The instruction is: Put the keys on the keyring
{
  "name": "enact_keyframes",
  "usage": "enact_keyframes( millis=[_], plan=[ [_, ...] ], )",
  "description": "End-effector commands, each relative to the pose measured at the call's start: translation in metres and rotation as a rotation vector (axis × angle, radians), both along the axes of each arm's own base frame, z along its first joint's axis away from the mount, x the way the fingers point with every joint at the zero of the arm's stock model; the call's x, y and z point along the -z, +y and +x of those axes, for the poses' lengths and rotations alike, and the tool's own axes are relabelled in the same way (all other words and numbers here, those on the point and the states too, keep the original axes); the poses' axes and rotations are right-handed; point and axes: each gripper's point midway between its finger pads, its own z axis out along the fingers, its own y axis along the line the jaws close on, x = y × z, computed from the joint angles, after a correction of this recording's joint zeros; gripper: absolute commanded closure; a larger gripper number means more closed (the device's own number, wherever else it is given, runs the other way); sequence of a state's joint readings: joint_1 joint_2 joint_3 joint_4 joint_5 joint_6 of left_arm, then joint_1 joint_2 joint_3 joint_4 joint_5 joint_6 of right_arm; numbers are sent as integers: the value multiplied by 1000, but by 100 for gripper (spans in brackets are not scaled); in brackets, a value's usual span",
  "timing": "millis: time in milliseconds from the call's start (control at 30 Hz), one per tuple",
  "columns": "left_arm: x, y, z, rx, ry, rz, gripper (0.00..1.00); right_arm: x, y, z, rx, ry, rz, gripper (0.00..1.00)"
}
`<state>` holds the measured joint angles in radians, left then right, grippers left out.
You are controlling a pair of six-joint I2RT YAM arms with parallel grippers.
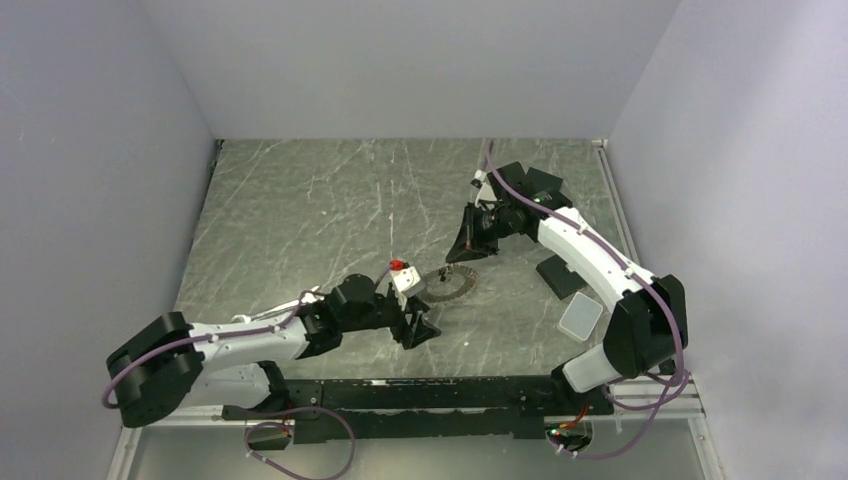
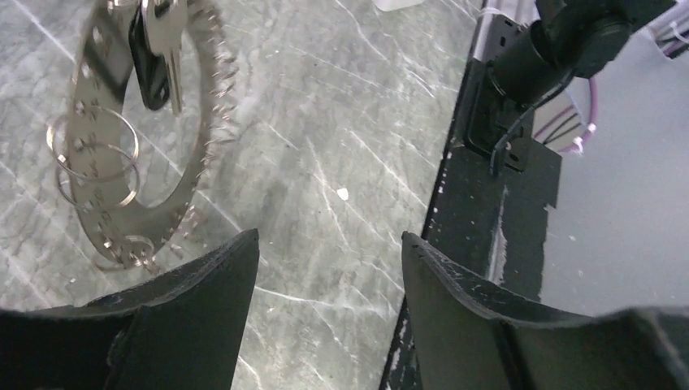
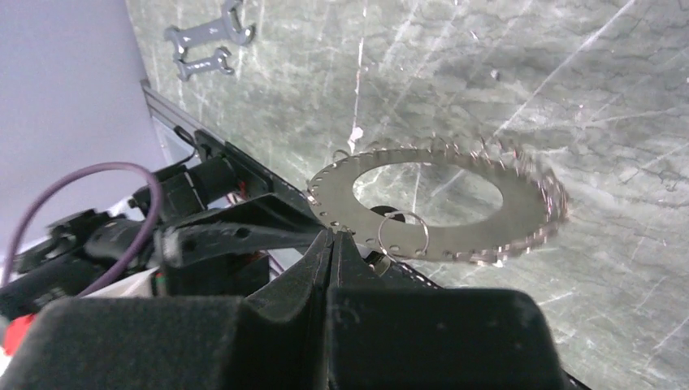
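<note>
The keyring (image 1: 452, 283) is a flat toothed silver ring held up above mid-table. In the right wrist view the keyring (image 3: 520, 203) has a small split ring (image 3: 402, 236) hooked through its edge holes. My right gripper (image 3: 333, 233) is shut, its tips pinching the ring's near edge; in the top view it (image 1: 462, 256) points down at the ring from behind. In the left wrist view the keyring (image 2: 191, 179) carries a black-headed key (image 2: 150, 61), a silver key and small split rings. My left gripper (image 2: 329, 236) is open and empty, just beside the ring (image 1: 418, 328).
A small white piece with a red top (image 1: 402, 275) sits on my left wrist. A clear plastic box (image 1: 581, 318) and a flat black block (image 1: 560, 277) lie at the right. Two small wrenches (image 3: 207, 45) lie farther off. A black rail (image 1: 400, 392) runs along the near edge.
</note>
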<state>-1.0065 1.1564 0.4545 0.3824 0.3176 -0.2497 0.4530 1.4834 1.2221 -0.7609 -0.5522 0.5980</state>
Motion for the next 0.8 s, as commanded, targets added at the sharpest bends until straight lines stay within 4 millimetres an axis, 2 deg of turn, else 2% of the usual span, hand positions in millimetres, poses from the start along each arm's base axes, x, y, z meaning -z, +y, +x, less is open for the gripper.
enact_keyframes(
  millis=[0,167,400,600,767],
  plan=[
    [-36,-13,24,-89,-127,-211,27,-45,4,5,22,-58,88,100],
    [-32,-18,45,-130,-278,-226,22,-52,6,1,31,-60,117,100],
    [-48,-20,70,-179,-488,-197,21,-46,2,-6,26,-62,113,100],
    [-61,-14,78,-201,-592,-168,28,-39,-1,-9,41,-67,111,100],
    [-68,-21,77,-182,-611,-179,31,-34,-2,-9,58,-74,110,100]
  ],
)
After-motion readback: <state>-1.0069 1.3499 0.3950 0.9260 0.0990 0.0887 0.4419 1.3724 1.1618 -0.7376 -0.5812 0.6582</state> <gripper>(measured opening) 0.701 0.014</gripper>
